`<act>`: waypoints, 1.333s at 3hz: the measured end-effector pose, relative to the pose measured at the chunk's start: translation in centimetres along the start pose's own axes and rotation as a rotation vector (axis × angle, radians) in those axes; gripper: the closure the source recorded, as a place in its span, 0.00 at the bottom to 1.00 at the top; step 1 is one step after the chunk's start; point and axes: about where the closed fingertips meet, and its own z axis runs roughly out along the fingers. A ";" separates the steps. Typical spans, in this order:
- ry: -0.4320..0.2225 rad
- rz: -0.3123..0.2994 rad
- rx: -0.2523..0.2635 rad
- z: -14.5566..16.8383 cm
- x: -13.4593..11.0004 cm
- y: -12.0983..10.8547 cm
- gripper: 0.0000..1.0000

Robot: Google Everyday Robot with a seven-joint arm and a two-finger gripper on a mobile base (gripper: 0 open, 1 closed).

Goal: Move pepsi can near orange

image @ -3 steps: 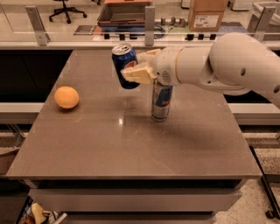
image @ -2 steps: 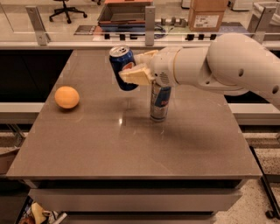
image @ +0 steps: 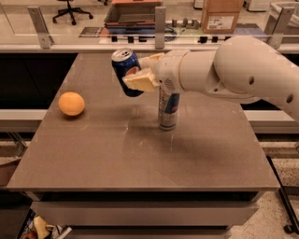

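Note:
My gripper (image: 140, 72) is shut on the pepsi can (image: 125, 65), a short dark blue can with a red-white-blue logo and silver top. It holds the can tilted in the air above the brown table (image: 140, 154), over the middle back part. The orange (image: 71, 103) lies on the table at the left, well apart from the can. My white arm (image: 233, 70) reaches in from the right.
A taller slim silver-and-blue can (image: 168, 108) stands upright on the table just right of and below the gripper, partly behind the arm. Behind the table runs a glass rail with posts (image: 160, 21). A cardboard box (image: 221, 14) sits beyond it.
The gripper has carried the pepsi can slightly left, away from the tall can and toward the orange. The orange has not moved, but the tall can has shifted slightly left.

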 end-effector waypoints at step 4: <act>-0.002 -0.105 0.032 -0.1 -4.2 3.3 1.00</act>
